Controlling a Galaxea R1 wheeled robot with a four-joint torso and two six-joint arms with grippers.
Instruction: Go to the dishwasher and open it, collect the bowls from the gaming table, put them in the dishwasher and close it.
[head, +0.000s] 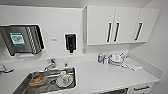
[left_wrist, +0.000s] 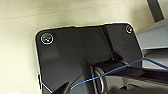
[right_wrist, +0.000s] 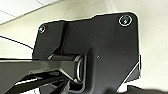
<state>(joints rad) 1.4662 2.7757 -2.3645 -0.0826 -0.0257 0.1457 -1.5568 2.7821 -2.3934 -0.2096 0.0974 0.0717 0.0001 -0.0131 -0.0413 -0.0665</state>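
While the robot faces a white kitchen counter (head: 100, 75), the step in hand looks like reaching the dishwasher. From the left, a paper towel dispenser (head: 23, 40) hangs at ten o'clock, a steel sink (head: 46, 80) with dirty dishes sits at seven, a dark soap dispenser (head: 70, 42) is near centre, and stacked dishes (head: 115, 60) lie at three. A dark strip at five o'clock, under the counter edge, may be the dishwasher (head: 112, 92). Whether either pincer is spread cannot be told. Opening it would call for bending lower.
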